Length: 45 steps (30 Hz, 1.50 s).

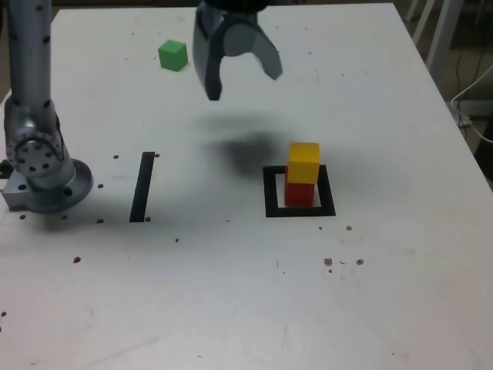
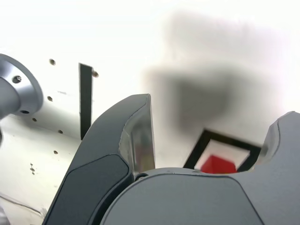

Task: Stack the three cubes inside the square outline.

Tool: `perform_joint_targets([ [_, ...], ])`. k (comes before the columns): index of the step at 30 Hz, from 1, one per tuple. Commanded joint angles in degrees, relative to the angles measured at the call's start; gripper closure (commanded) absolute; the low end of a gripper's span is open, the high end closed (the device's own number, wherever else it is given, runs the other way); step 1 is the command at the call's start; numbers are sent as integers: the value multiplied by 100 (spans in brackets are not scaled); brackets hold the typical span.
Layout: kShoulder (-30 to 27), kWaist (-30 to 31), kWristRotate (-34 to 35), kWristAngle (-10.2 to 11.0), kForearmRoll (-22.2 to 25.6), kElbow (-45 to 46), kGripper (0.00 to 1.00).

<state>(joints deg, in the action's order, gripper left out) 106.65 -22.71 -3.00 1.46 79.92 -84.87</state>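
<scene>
Yellow cube [image 1: 303,163] sits on the red cube [image 1: 300,193] inside the square outline [image 1: 300,210], right of centre in the exterior view. Far off to the left lies the green cube [image 1: 172,55]. Between them hangs the gripper [image 1: 243,83], spread wide and empty, above the white table [image 1: 231,293].

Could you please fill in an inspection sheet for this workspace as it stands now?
Surface: white table, scattered dark specks, shadow near the middle.
Job's things: yellow cube stacked on red cube inside the black square outline; green cube alone at the far side, towards the exterior view's left.
Clutter: straight black strip between the arm base and the outline.
Grippers: tool raised above the table, jaws open, holding nothing.
Cables: a white cable off the table at the exterior view's right edge.
Surroundings: white furniture legs beyond the far corner.
</scene>
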Motion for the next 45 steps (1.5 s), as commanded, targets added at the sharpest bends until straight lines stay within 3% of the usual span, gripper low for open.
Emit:
perform_joint_targets([
  [1,-27,-291,-86,8,-25,33,11],
  [23,276,-2998,-674,398,-197,-110,2],
  [45,1545,-4208,-850,406,-197,-1187,2],
])
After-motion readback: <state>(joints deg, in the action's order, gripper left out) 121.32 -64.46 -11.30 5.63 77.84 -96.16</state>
